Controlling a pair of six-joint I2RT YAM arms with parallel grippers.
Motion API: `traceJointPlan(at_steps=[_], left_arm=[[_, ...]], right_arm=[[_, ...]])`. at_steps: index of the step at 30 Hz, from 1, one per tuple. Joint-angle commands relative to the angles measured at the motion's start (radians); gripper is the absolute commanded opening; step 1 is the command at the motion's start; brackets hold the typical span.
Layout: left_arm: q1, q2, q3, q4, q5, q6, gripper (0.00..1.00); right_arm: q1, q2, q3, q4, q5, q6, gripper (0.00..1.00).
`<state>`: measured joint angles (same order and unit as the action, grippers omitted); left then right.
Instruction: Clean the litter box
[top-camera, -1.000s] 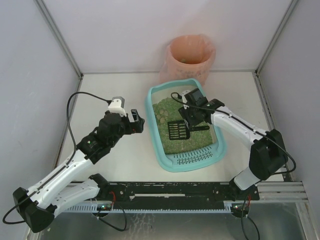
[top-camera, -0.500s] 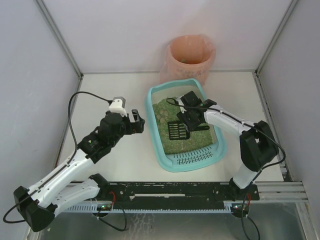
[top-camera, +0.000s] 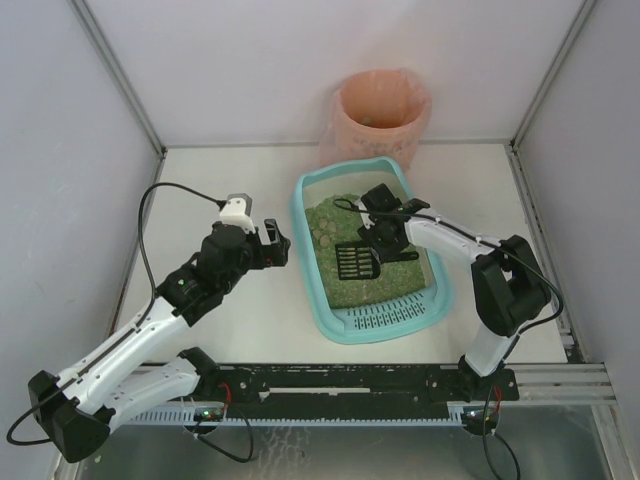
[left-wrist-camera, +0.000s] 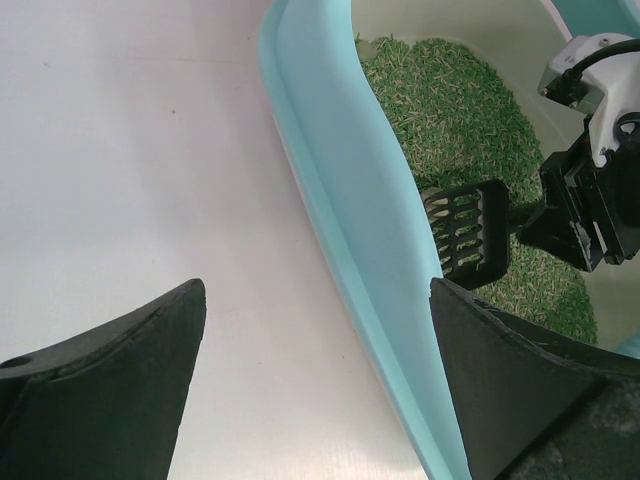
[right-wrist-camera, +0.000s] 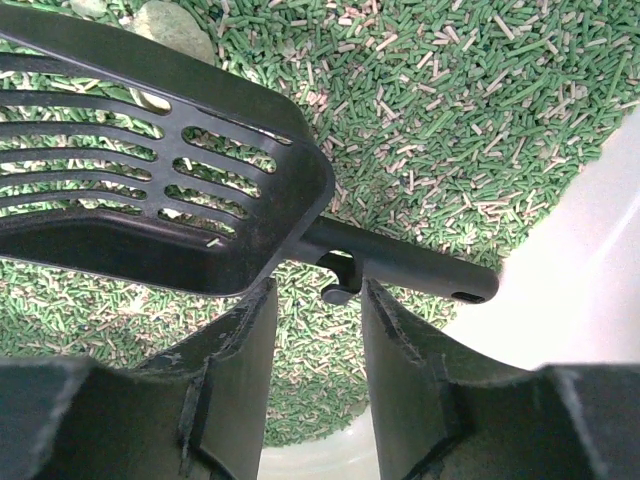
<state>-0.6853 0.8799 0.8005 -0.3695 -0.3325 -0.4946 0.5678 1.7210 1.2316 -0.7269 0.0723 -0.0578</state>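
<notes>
Overhead view first: litter box (top-camera: 310, 272) sits right of centre on the desk (top-camera: 230, 180), its slotted grate end nearest the bottom of the frame, with green litter (top-camera: 335, 215) filling the rest. A pink-bagged bin (top-camera: 380, 110) stands just above it at the top. The left gripper (top-camera: 277, 243) hovers over bare desk just left of the box's left rim, jaws wide apart and holding nothing. The right gripper (top-camera: 385, 247) is down inside the box at the handle of a black scoop (top-camera: 355, 260), which lies on the litter with its slotted head pointing left.

Left wrist view: the left gripper (left-wrist-camera: 318, 290) shows both fingers (left-wrist-camera: 120, 370) at the bottom of the frame, spread wide, with nothing between them but desk (left-wrist-camera: 130, 150) and the box's teal wall (left-wrist-camera: 340, 200) running down the middle. To the right, beyond that wall, the scoop (left-wrist-camera: 465, 225) rests on the litter (left-wrist-camera: 450, 100) and the right gripper (left-wrist-camera: 548, 215) meets its handle.

Right wrist view: the right gripper (right-wrist-camera: 318, 300) has its jaws drawn partway in, with a narrow gap left between them. The scoop (right-wrist-camera: 150, 200) crosses the frame just above the fingertips, and the small hook under its handle sits in that gap, close to the right-hand finger (right-wrist-camera: 400, 360). Whether either finger presses on it cannot be told. Litter (right-wrist-camera: 450, 100) lies beneath, and the box's pale inner wall (right-wrist-camera: 580, 250) rises at the right.
</notes>
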Motion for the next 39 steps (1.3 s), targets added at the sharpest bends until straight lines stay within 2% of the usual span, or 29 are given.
traceJointPlan(at_steps=[1,11,17,22,27,39], left_arm=[[-0.002,-0.004,0.002,0.020,0.011,0.010,0.97],[-0.002,-0.002,0.003,0.018,0.012,0.008,0.97],[-0.002,-0.012,-0.004,0.014,0.006,0.008,0.97],[-0.002,-0.034,-0.008,0.008,0.000,0.013,0.97],[-0.002,-0.066,-0.007,0.021,-0.009,0.041,0.97],[-0.002,-0.083,0.047,0.058,0.057,0.072,0.97]], right_arm=[[-0.011,0.010,0.017,0.003,0.007,-0.005,0.38],[-0.016,0.041,0.017,0.019,0.027,-0.009,0.40],[-0.010,0.025,0.017,0.027,0.009,-0.011,0.21],[0.002,-0.031,0.017,0.017,0.005,-0.008,0.11],[0.006,-0.120,0.023,0.009,-0.014,0.004,0.05],[-0.014,-0.204,0.051,0.015,-0.105,0.087,0.02]])
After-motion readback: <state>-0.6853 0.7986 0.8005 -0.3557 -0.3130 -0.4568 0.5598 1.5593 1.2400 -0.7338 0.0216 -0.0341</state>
